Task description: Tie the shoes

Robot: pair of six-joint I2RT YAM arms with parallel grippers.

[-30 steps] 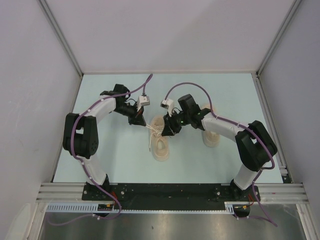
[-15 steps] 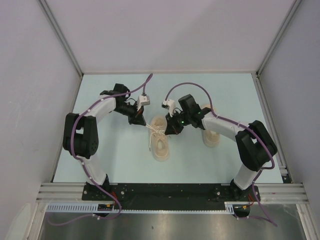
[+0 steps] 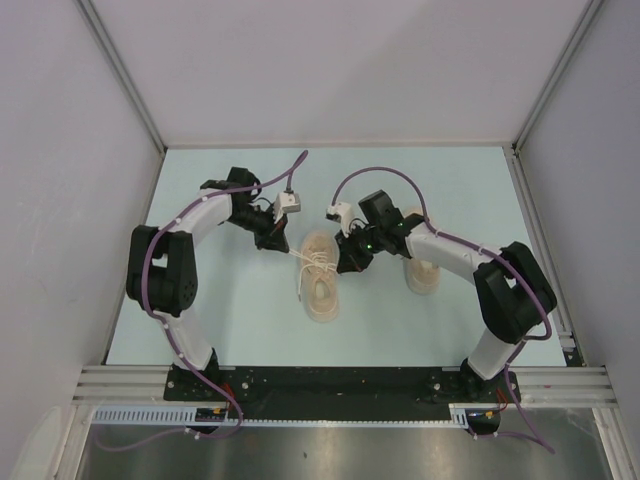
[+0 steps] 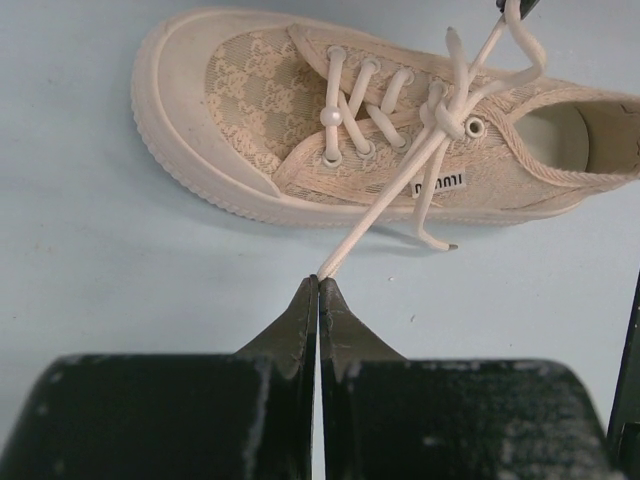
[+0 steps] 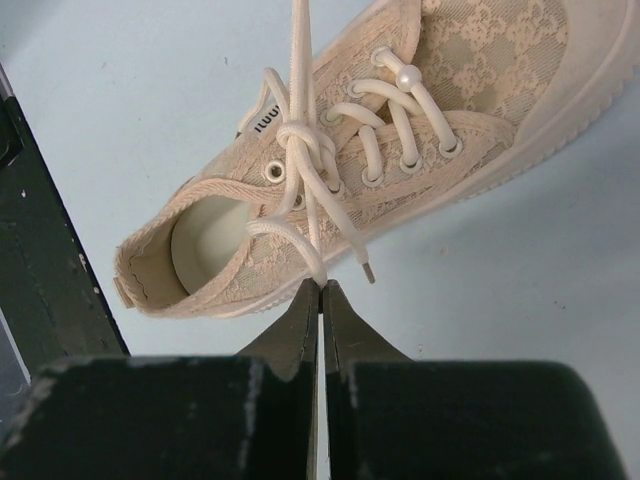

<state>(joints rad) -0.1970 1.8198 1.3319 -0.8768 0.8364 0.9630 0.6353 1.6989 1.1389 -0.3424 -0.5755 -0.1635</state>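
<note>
- Your right gripper (image 5: 320, 288) has just closed. Its jaws stood apart a second ago, and now they pinch a strand of the off-white lace (image 5: 312, 225) right at the tips.
- Your left gripper (image 4: 318, 285) is also clamped on the lace. It holds a loop, which runs taut from the first knot (image 4: 447, 118) down to its tips.
- The shoe (image 3: 320, 276) you are tying lies flat on the pale blue table (image 3: 230, 300) between the two grippers.
- The second shoe (image 3: 424, 272) sits near it, partly hidden under the right arm, and you cannot tell how its laces stand.
- With both loops now held, you look ready to draw them apart and snug the knot.
- A bow shows now, so most of the tying is probably done.
- Pull evenly, because a light shoe like this will likely slide or tip.
</note>
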